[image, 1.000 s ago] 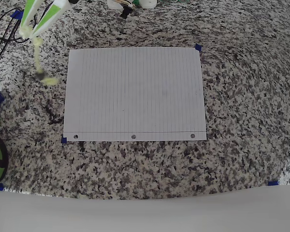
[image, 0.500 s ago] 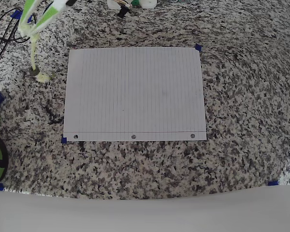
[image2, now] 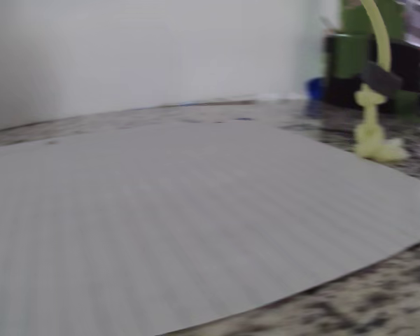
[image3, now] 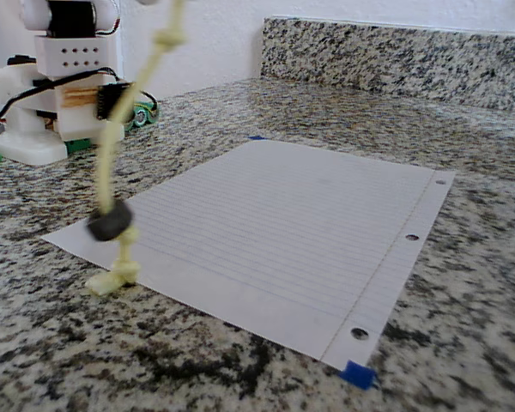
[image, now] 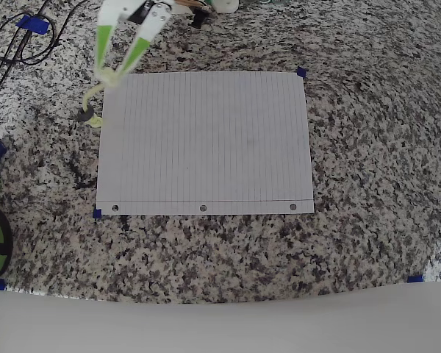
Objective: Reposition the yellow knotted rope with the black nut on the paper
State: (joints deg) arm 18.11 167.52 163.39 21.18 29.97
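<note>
paper: the paper (image: 203, 142) lies flat on the speckled stone table (image: 367, 243), with small blue tape bits (image3: 358, 374) at its corners

rope: the yellow knotted rope (image3: 113, 172) hangs down from up high, just off the paper's edge; in the overhead view it is right beside the paper's top left corner (image: 92, 99)

rope end: the bottom knot touches the stone table just beside the paper's edge, not on the paper

nut: the black nut (image3: 109, 222) sits low on the rope, just above the bottom knot, also off the paper (image: 85, 115)

pincer: the gripper (image: 107, 76) has white and green fingers that come together to a point on the top part of the rope, so it looks pinched closed on the rope, right over the paper's top left corner

step now: I think the robot is carrying the rope over to the paper, and the rope has not got there yet

next move: I think the arm should go sideways over the paper so the knot and nut slide onto the white sheet, then go down low and let go

watch out: the dragging knot could catch the paper's edge and push it
</note>
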